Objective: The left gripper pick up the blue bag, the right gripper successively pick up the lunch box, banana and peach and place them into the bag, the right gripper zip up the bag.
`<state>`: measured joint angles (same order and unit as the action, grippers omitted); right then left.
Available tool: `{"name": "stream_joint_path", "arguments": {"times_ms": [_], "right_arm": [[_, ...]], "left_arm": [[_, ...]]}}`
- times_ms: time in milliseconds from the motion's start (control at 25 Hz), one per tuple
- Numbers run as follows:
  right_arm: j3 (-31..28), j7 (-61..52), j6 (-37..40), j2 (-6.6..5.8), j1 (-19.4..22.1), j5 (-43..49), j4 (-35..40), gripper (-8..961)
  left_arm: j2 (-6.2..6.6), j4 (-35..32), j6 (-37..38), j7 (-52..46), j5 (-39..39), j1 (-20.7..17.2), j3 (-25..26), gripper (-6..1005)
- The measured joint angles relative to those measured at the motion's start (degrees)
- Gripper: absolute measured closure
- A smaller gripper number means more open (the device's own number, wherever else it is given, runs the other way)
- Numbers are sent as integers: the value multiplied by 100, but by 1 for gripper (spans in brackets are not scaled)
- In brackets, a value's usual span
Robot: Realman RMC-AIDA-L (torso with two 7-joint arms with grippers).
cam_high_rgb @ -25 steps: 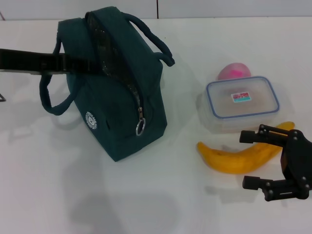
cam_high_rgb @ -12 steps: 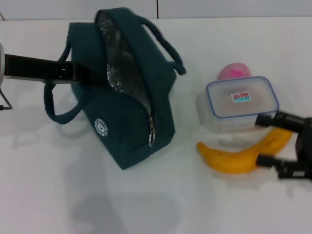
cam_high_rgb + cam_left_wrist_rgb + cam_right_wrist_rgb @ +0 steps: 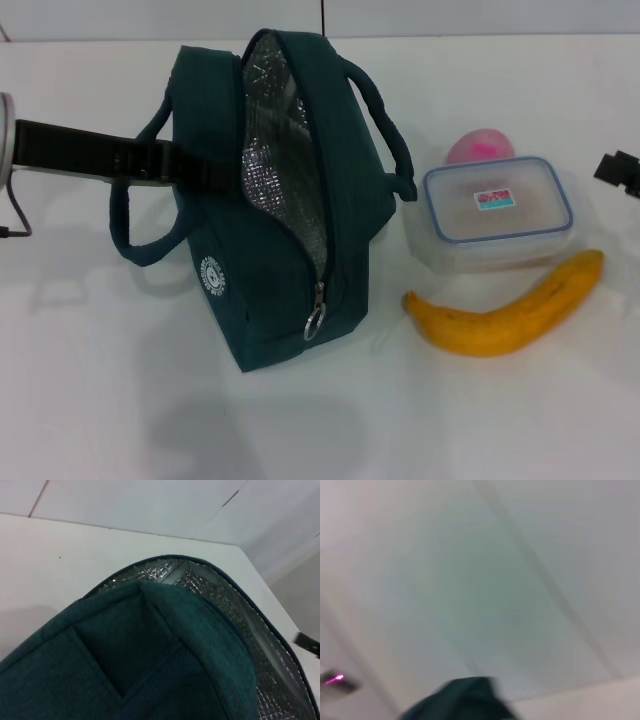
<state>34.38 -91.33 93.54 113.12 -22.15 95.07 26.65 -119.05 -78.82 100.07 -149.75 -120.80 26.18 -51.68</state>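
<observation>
The blue bag (image 3: pixel 262 300) stands tilted at the table's middle, its zip open and its silver foil lining (image 3: pixel 278 170) showing. My left gripper (image 3: pixel 212 177) reaches in from the left and is shut on the bag's near edge beside the opening. The left wrist view looks down on the bag (image 3: pixel 150 645) and its lining. To the bag's right lie the lunch box (image 3: pixel 497 211), the peach (image 3: pixel 480 147) just behind it, and the banana (image 3: pixel 506 314) in front of it. Only a black tip of my right gripper (image 3: pixel 620 170) shows at the right edge, beside the lunch box.
The white table (image 3: pixel 500 420) runs back to a pale wall. The bag's two loop handles (image 3: pixel 140 235) hang out to either side. The right wrist view shows only the wall and the bag's top (image 3: pixel 465 700).
The bag has moved right toward the lunch box and its opening has spread wider. My right gripper has left the banana and moved out to the right edge.
</observation>
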Motion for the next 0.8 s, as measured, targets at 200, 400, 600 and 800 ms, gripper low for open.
{"name": "stream_joint_path", "arguments": {"times_ms": [200, 400, 600, 800], "right_arm": [[10, -587, -910, 4, 1, 17, -19, 71], [61, -834, -1577, -197, -279, 175, -468, 71], [141, -948, -2021, -371, -656, 294, -1051, 72], [407, -1151, -2205, -301, -751, 300, -1108, 72]], "left_arm": [[-11, 23, 1, -5, -19, 27, 0, 967], [-20, 49, 1, -13, -28, 81, -19, 968], [-24, 84, -8, -9, -22, 127, -101, 968], [-11, 221, -16, -3, -30, 247, -167, 968]]}}
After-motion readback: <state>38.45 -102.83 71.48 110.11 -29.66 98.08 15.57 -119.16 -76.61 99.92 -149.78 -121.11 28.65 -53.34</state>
